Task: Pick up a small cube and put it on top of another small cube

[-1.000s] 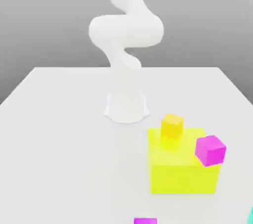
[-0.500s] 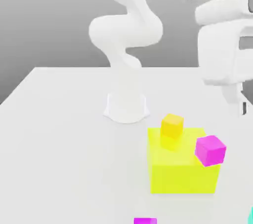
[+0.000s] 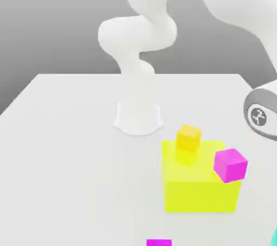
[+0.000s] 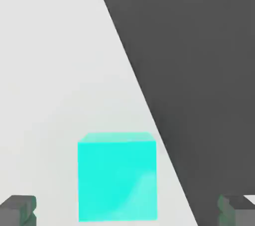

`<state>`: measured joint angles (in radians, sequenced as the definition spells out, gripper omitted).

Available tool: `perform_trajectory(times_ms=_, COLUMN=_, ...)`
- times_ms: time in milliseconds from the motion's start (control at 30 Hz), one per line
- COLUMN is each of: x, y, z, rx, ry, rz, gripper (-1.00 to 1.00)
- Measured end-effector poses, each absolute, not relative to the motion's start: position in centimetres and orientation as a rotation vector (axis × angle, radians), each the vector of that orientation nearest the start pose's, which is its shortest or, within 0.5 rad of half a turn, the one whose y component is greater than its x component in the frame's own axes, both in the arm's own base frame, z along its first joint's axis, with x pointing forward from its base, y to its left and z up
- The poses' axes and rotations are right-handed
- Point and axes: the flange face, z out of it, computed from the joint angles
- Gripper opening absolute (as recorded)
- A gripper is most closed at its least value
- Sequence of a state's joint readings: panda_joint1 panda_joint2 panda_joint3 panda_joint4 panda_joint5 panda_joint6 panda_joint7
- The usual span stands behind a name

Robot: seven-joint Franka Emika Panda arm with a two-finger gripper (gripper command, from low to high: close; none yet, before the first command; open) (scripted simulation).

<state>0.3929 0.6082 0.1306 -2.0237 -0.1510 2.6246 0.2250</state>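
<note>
A small cyan cube [image 4: 117, 180] rests on the white table [image 4: 50, 70], close to the table's edge. In the hand view it sits between my two dark fingertips [image 4: 17, 210], which stand wide apart on either side without touching it. My gripper [image 4: 127, 211] is open and holds nothing. In the exterior view a sliver of the cyan cube [image 3: 274, 237] shows at the bottom right corner, and my arm's wrist [image 3: 261, 115] hangs at the right edge above it.
A big yellow block [image 3: 200, 182] stands near the front, with an orange-yellow small cube [image 3: 188, 137] on top and a magenta small cube [image 3: 230, 164] at its right corner. Another magenta cube [image 3: 158, 243] lies at the bottom edge. The arm's base [image 3: 138, 117] stands behind.
The arm has swung in from above and come down along the exterior view's right side. The cubes and the yellow block have not moved.
</note>
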Motion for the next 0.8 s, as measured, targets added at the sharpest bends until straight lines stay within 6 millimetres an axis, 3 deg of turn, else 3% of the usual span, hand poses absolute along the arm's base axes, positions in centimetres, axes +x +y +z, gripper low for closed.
perform_trajectory(times_ms=33, x=51.3, y=30.1, z=13.4, rx=-3.076, ry=-0.636, rz=-0.001, gripper=-1.0)
perform_trajectory(times_ms=267, x=51.3, y=30.1, z=13.3, rx=-3.076, ry=-0.637, rz=0.002, gripper=-1.0)
perform_trajectory(times_ms=467, x=50.4, y=29.3, z=20.9, rx=-3.077, ry=-0.629, rz=0.002, gripper=-1.0)
perform_trajectory(times_ms=800, x=44.2, y=24.3, z=29.4, rx=-3.089, ry=-0.576, rz=0.002, gripper=-1.0)
